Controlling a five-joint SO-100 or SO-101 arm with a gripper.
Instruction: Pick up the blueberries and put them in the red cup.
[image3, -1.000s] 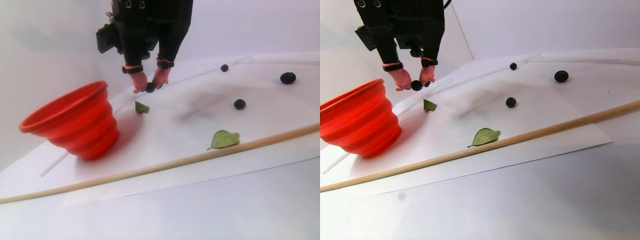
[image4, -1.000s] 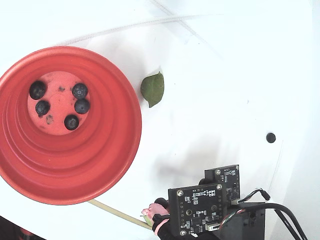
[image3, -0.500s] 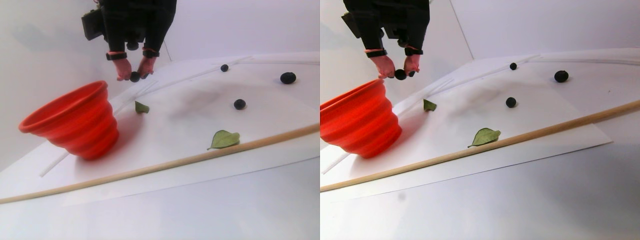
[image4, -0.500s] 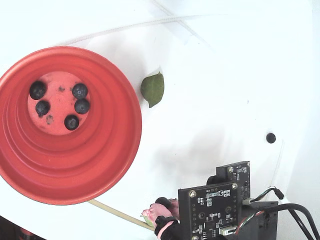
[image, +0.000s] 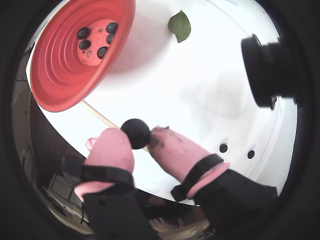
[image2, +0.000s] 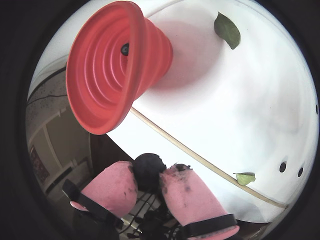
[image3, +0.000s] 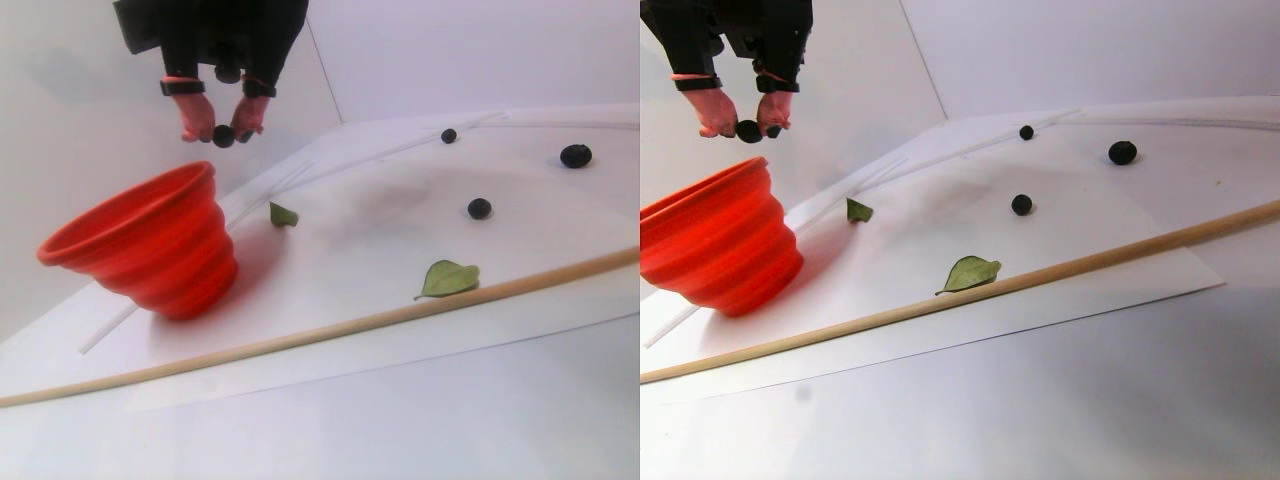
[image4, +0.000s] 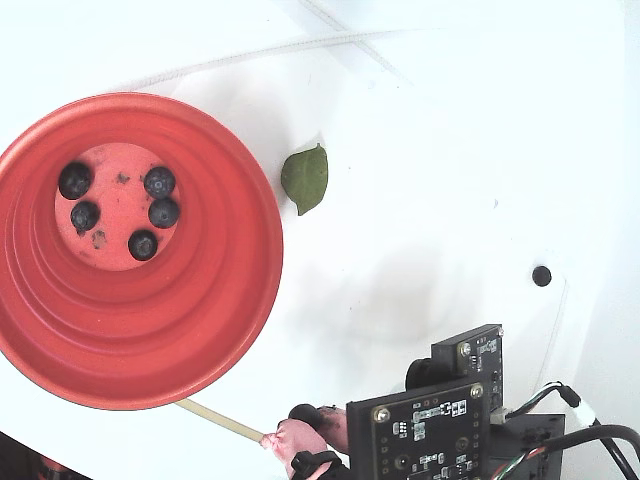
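No legible text, label, brand, number or sign anywhere: only markings too small to read on the black circuit board (image4: 430, 428) at about five o'clock in the fixed view.

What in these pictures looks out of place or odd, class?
Green leaves lie scattered on the white sheet among the loose blueberries, and a long wooden stick lies across it. The pink finger pads of the gripper are smeared with dark stains. The red cup stands upright, nothing spilled.
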